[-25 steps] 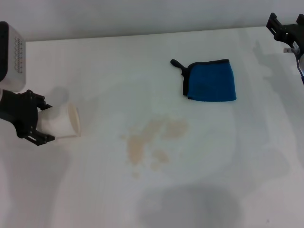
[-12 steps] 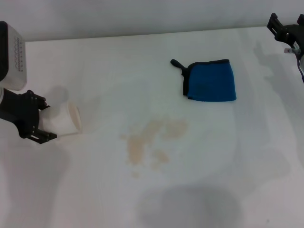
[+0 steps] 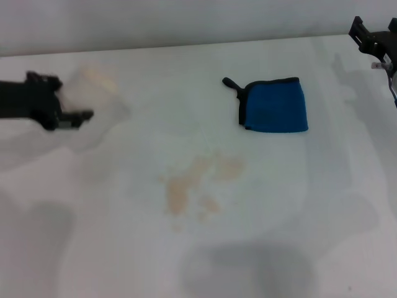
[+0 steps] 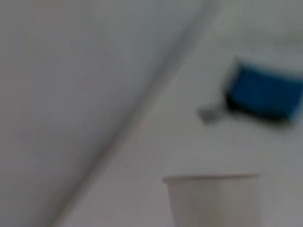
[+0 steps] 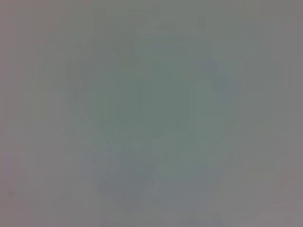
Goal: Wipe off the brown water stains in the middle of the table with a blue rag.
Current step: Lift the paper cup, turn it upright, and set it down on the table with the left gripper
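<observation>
1 blue rag (image 3: 275, 105), 1 cup (image 3: 93, 84) in left gripper (image 3: 69, 105) fingers; right fingers unclear.

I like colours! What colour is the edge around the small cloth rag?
Black edging on the bright blue cloth rag, clearest in the head view.

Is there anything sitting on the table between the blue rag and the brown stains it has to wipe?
Nothing visible. The small blue cloth rag with black edging lies flat, and only bare white tabletop separates it from the pale tan stain blotches. The white paper cup is in the left gripper, well off that path. The right gripper is at the far right corner.
</observation>
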Controlling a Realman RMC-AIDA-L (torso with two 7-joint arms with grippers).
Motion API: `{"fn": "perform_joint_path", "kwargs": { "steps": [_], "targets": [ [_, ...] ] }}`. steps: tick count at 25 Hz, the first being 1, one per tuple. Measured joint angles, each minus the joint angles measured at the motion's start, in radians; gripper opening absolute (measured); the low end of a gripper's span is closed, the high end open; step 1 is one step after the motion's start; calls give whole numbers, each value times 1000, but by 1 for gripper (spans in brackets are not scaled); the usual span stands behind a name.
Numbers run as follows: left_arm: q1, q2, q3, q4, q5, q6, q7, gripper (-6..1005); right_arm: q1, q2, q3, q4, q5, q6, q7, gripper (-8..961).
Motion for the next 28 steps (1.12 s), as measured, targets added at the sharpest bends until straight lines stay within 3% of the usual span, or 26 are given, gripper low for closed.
{"fn": "perform_joint_path", "kwargs": {
  "steps": [4,8,14,18,22,28],
  "targets": [
    [117,1,0,44,-301,19,33,646,0,0,0,-2,0,0,-1,803],
    [267,-4,-1,185,-577,16,152,637,3,0,0,-3,0,0,-4,802],
    [429,-8,-2,377,-829,10,315,636,7,0,-3,-3,-3,-4,-6,801],
    [527,-11,-4,553,-984,-27,536,635,7,0,-5,-3,-6,-3,-6,800],
    [583,-15,-6,691,-1104,-115,745,636,3,0,-8,-3,-8,-3,-6,799],
    [598,-18,-9,761,-1193,-229,841,637,0,0,-9,-3,-8,-3,-4,798]
  ]
}}
